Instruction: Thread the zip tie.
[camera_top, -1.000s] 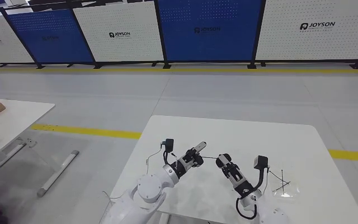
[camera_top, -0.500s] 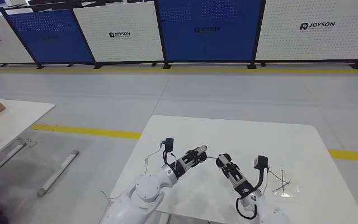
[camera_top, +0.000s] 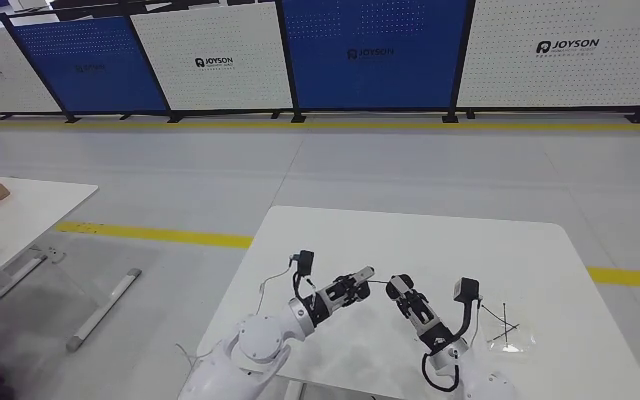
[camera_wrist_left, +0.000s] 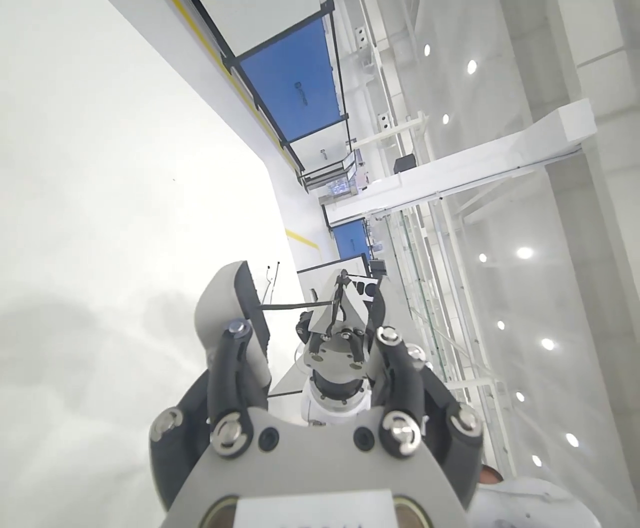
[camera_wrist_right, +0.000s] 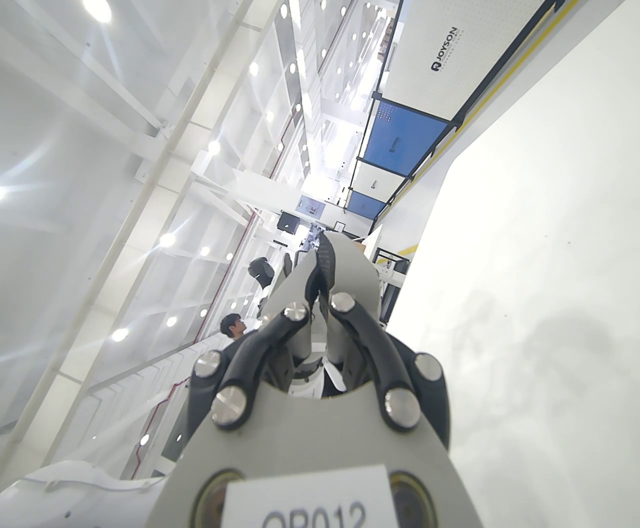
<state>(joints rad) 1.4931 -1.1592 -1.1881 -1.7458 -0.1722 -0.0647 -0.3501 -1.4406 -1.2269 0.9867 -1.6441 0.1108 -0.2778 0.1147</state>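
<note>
Your right gripper (camera_wrist_left: 340, 302) is pinched tight on the thin black plastic zip tie (camera_wrist_left: 292, 305). Your left gripper (camera_wrist_left: 310, 280) faces it with fingers spread wide, gripping nothing. The tie's straight, narrow strap runs level from the right gripper to the dark pad (camera_wrist_left: 252, 292) of one left finger; whether its end touches that pad or stops just short, you cannot tell. At the right gripper the tie bends into a small dark kink between the fingertips.

Both grippers hang close together above the near middle of the white rectangular tabletop (camera_top: 450, 240), with the tie bridging the gap between them. The tabletop is plain and matt, with rounded corners. Near its right edge lie a few spare black zip ties (camera_top: 505, 320), crossed over one another, partly on a crumpled clear plastic bag (camera_top: 512, 345).

Around the table you see a pale grey floor (camera_top: 400, 160) marked by a yellow line (camera_top: 150, 235). A second white table (camera_top: 40, 205) stands well apart to the left. Behind, a row of blue and white perforated panels (camera_top: 370, 50) in black frames closes the room.
</note>
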